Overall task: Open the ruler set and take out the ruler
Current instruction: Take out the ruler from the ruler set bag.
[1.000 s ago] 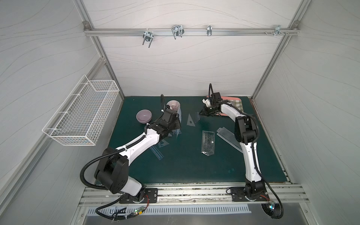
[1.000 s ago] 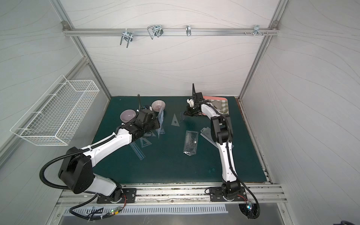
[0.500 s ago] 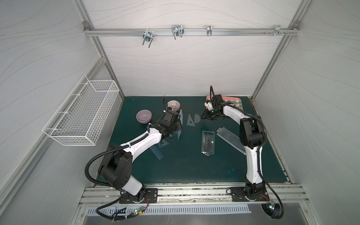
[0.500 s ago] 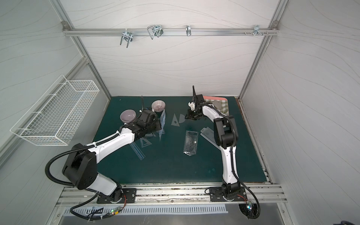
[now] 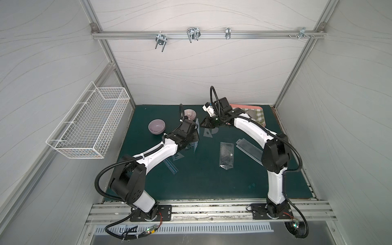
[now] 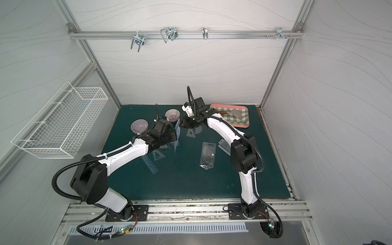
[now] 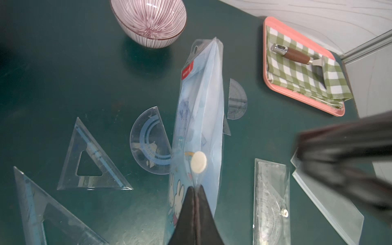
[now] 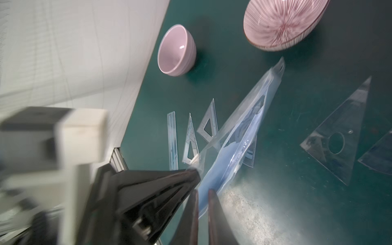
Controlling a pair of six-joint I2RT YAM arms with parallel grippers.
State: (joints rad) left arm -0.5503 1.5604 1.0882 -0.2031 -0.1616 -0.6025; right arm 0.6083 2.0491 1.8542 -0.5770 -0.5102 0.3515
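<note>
The ruler set, a light-blue pouch (image 7: 201, 110) printed with rabbits, is held up on edge above the green mat (image 5: 196, 146). My left gripper (image 7: 196, 188) is shut on its rim just below the white snap button (image 7: 198, 164). Dim shapes show through the film; I cannot tell what they are. My right gripper (image 8: 203, 192) hovers near the pouch (image 5: 203, 124), blurred, its jaws a narrow slit apart with nothing clamped. Clear set squares (image 7: 91, 161), a protractor (image 7: 148, 144) and a straight ruler (image 5: 169, 166) lie loose beside the pouch.
A striped bowl (image 5: 190, 113) and a lilac bowl (image 5: 157, 126) stand behind the left arm. A pink tray (image 6: 229, 105) with a checked cloth sits at the back right. A second clear ruler pouch (image 5: 227, 154) and an empty sleeve (image 5: 249, 148) lie mid-mat. A wire basket (image 5: 89, 123) hangs left.
My right gripper has swung left from near the tray to the pouch's side. The left gripper keeps its hold on the pouch, and its arm has shifted slightly.
</note>
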